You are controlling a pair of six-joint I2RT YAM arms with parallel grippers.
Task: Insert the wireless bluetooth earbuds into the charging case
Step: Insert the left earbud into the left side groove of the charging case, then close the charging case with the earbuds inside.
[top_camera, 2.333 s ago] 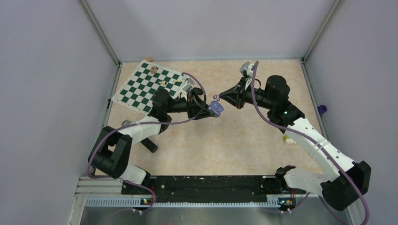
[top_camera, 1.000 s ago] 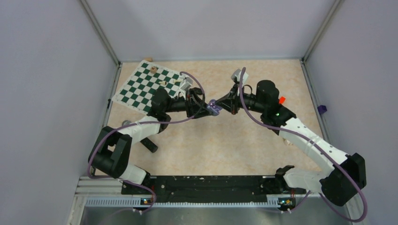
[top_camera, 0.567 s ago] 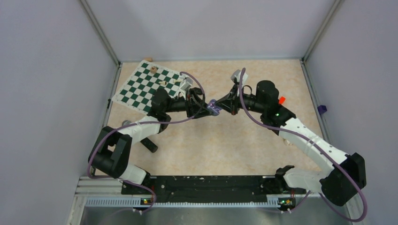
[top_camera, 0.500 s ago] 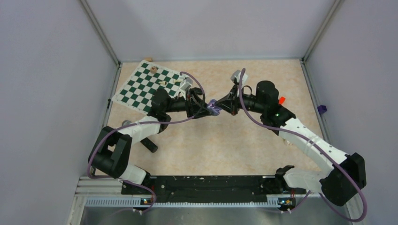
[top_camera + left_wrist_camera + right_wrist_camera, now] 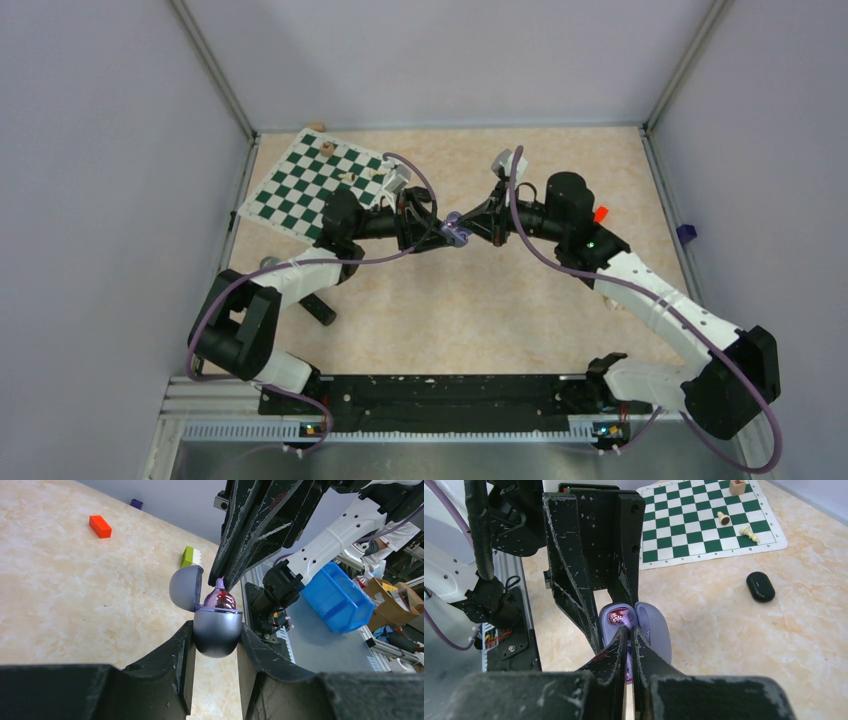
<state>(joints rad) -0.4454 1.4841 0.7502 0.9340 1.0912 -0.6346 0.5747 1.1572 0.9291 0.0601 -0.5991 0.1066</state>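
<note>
The left gripper (image 5: pixel 215 636) was nearly closed, its two black fingers clamped on the rounded lower half of the pale purple egg-shaped plastic charging case (image 5: pixel 218 641), which it held in the air above the marbled beige table (image 5: pixel 480 310) with the hinged lid (image 5: pixel 185 587) swung back. The right gripper (image 5: pixel 630 632) was fully closed on the small pale purple earbud (image 5: pixel 219 585), its narrow tips pressed down into the open mouth of the case, where a red glow showed; whether the bud had already dropped into its socket could not be told from either wrist view. The likeliest trouble from here was a bad seat: if the bud went in tilted or turned the wrong way, it would probably perch on the rim rather than settle. Opening the fingers then could let it roll out and fall to the table. Pushing harder carried its own risk, since the case's smooth curved shell was pinched only at its sides and might twist or squirt out of the left grip. The right fingertips also sat close to the lid, so a sideways drift could knock it shut on them. A bud clinging to a finger on withdrawal could be dragged back out.
</note>
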